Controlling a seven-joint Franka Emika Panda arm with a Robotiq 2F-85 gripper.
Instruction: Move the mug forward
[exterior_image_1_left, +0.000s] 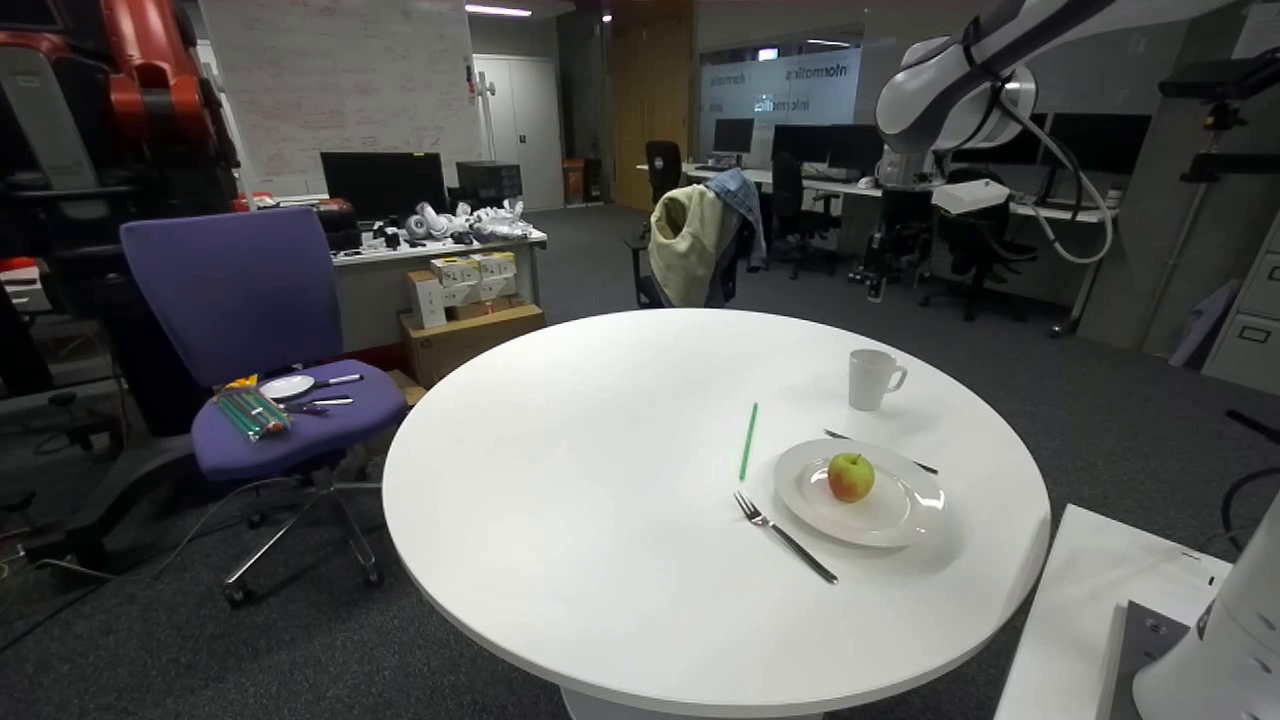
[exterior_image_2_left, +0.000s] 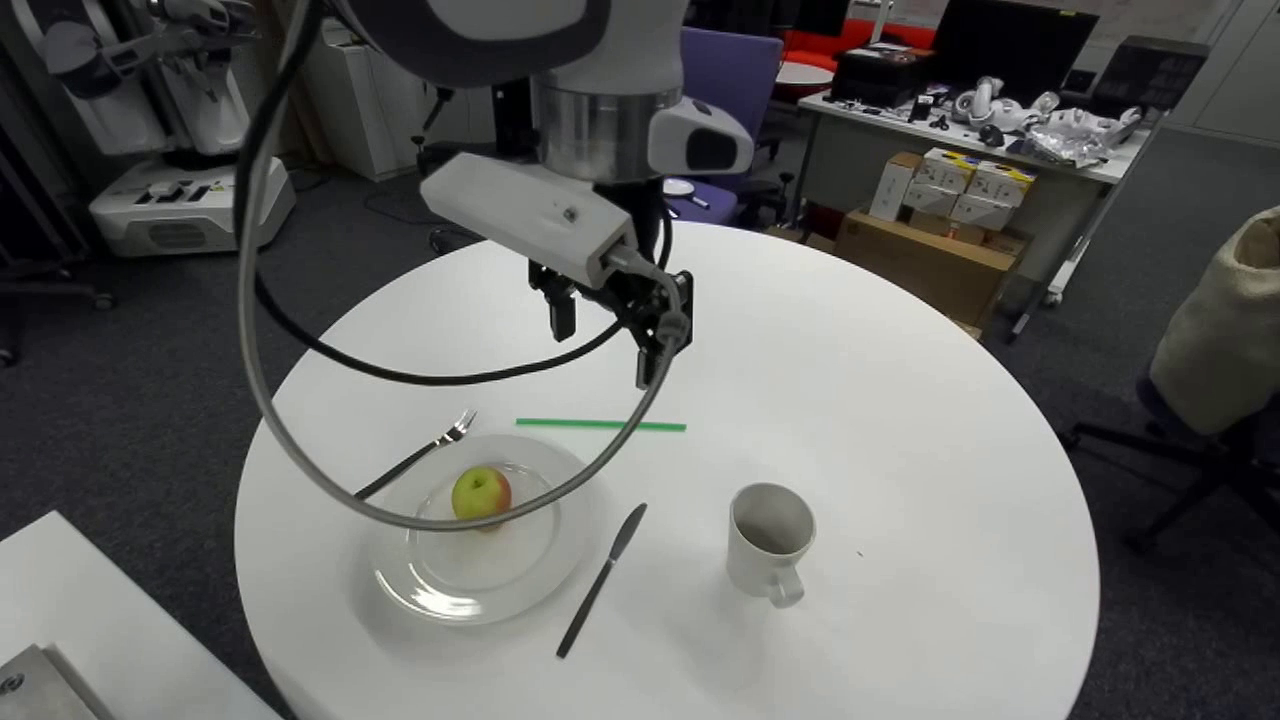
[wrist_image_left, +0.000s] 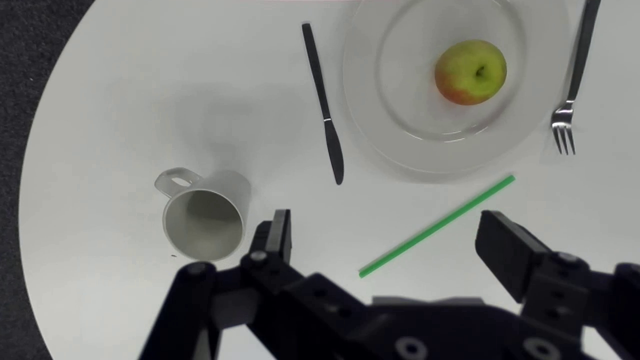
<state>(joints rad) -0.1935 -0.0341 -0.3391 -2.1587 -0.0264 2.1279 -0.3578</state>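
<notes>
Across our round white bench (wrist_image_left: 100, 130), in the wrist view, we see the mug (wrist_image_left: 209, 219) upright at eight o'clock from the plate (wrist_image_left: 440, 157); above, the pincer (wrist_image_left: 387, 232) hangs, jaws spread wide.

In an exterior view, the white arm (exterior_image_1_left: 930, 110) is arching high on the right, and its base (exterior_image_1_left: 1225, 640) is standing at the near right. In both exterior views, the gripper (exterior_image_2_left: 604, 344) is hanging in mid-air below the wrist (exterior_image_2_left: 605, 130), pointing down. In the wrist view, the gripper's two fingers (wrist_image_left: 280, 235) are standing wide apart, one at left and one at right, facing each other.
</notes>
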